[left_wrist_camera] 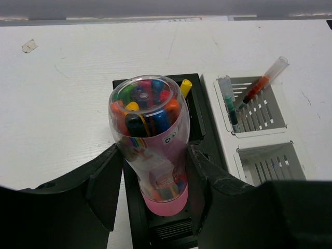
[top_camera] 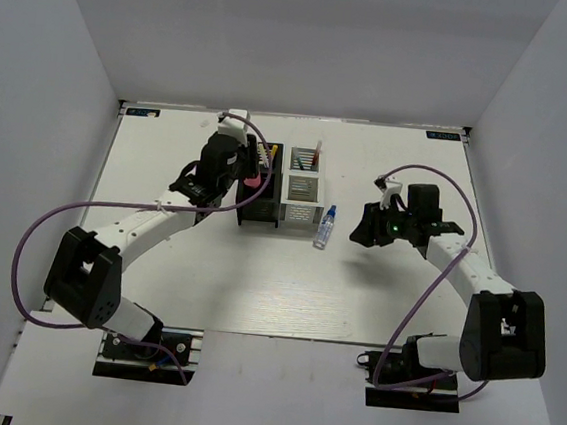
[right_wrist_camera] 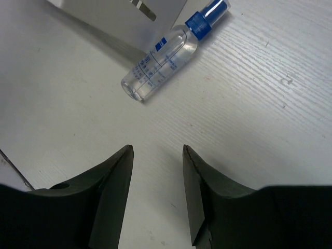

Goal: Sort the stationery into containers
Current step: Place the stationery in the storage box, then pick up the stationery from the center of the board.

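Black fingers of the left gripper point(left_wrist_camera: 154, 161) fill the near edge of the left wrist view, pinching a marker tube point(left_wrist_camera: 150, 129) by its sides. The tube stands roughly upright between them, clear end toward the lens, pink end down at the near cell of the black organizer point(left_wrist_camera: 198, 116). Whether that end sits inside the cell I cannot tell.

Everything rests on the white table point(top_camera: 206, 285). Just right of those fingers the white organizer point(left_wrist_camera: 259, 139) adjoins the black one. Its far cell holds a green pen point(left_wrist_camera: 229, 104) and a red pen point(left_wrist_camera: 262, 83), and a yellow pen point(left_wrist_camera: 185, 87) pokes up just beyond the tube.

The right gripper point(right_wrist_camera: 155, 155) hangs with its fingers spread and nothing between them. The blue-capped bottle point(right_wrist_camera: 161, 57) lies flat on the table ahead of the fingertips and apart from them, just beside the white organizer's near corner. Its long axis slants across the line of the gap, cap away and to the right, base nearer and to the left. The right arm is plainly the nearer one; the left is occupied on the organizers' other side. Taking the bottle across its waist would likely call for turning the wrist until the fingers straddle that slant, then going forward and down
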You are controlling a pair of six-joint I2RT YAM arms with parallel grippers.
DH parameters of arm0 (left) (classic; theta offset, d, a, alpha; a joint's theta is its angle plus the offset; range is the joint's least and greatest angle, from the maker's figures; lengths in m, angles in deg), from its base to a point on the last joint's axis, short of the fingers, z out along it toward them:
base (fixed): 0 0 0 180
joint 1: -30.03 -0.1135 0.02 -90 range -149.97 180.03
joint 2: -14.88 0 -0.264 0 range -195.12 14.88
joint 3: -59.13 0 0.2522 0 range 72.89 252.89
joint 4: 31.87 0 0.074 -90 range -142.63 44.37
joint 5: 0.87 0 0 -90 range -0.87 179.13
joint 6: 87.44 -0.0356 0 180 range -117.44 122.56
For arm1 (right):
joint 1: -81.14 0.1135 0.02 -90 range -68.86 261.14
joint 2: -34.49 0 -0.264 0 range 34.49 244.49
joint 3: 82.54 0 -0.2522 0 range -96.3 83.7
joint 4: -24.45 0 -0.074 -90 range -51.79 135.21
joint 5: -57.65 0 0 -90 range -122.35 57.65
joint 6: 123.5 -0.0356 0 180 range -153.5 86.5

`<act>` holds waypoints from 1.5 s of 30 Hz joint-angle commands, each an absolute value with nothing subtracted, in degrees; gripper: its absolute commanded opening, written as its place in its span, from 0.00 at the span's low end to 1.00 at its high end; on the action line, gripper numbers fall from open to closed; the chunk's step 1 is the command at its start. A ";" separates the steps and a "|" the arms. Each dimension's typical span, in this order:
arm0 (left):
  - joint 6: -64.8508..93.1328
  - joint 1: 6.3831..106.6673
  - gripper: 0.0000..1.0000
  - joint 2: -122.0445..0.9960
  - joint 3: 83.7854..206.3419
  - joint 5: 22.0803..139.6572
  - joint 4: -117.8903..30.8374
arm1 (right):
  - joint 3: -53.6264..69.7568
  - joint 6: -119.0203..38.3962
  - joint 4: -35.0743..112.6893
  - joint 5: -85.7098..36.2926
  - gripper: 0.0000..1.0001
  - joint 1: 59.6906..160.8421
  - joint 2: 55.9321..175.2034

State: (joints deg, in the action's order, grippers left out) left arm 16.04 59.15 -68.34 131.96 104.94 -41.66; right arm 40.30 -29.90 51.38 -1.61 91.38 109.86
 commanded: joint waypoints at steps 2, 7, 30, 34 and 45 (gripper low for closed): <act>14.95 60.35 0.12 -66.86 131.25 104.42 -38.77 | 35.80 -30.68 50.96 0.26 0.49 91.51 111.12; 14.95 61.40 0.54 -66.86 130.64 106.35 -40.79 | 32.03 -35.78 51.31 2.98 0.50 91.86 113.85; 25.92 62.46 0.84 -40.09 126.88 114.17 -63.27 | 13.56 -47.12 54.82 -12.83 0.65 98.81 136.61; 31.38 62.46 0.86 -32.25 123.09 115.67 -70.75 | 13.91 -48.52 55.96 -16.53 0.58 99.16 137.58; 38.06 62.46 0.89 -28.71 119.57 116.38 -77.80 | 10.67 -51.34 57.10 -20.21 0.58 103.81 143.03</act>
State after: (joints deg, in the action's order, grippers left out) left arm 35.75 62.14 -28.86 120.16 115.81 -75.78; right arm 13.57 -49.90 56.21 -17.50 101.96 142.36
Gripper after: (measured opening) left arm 0.891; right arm 0.586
